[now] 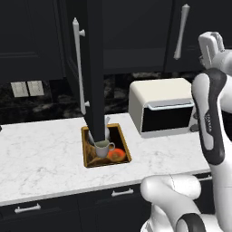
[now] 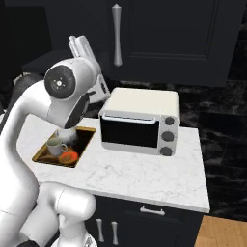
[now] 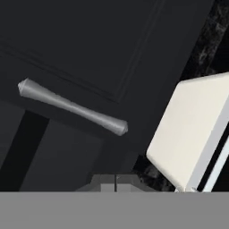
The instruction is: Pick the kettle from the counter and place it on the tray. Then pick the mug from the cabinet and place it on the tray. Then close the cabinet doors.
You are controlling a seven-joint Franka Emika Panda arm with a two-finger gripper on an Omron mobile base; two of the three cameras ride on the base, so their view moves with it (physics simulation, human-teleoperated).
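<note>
End effector [image 3: 115, 182] shut, likely facing cabinet door [image 3: 89, 53] handle [image 3: 71, 106]

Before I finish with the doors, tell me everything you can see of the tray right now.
The tray is a flat rectangle with a golden-brown rim and a dark painted surface bearing an orange-red blob. It lies flat on the white marble counter, left of the toaster oven. The cream mug stands upright on it, handle toward the oven; the pale kettle sits behind the mug. In the left base view an open cabinet door hides its far end.
</note>
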